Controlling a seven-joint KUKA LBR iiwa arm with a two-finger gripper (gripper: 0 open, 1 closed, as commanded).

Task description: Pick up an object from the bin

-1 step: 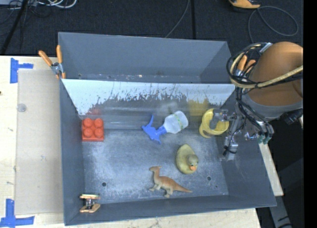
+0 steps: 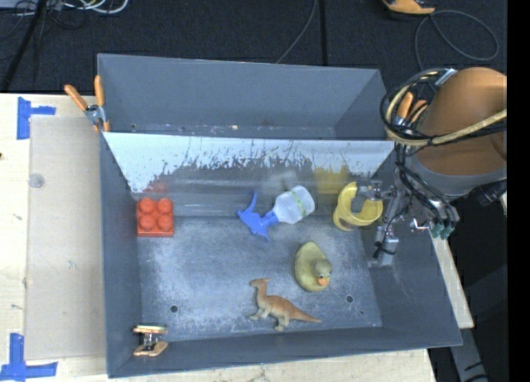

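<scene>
My gripper hangs low at the right side of the bin, close to the right wall. A yellow cup lies on its side just left of and a little behind it, nearly touching the gripper's body. Further left and toward the front sits a yellow rubber duck, a short way off from the gripper. An orange toy dinosaur stands near the front wall, left of the duck. I see nothing held by the gripper.
A small pale bottle with a blue trigger-shaped piece lies mid-bin near the back. A red studded brick sits at the far left. The arm's orange cover and cables hang over the right rim.
</scene>
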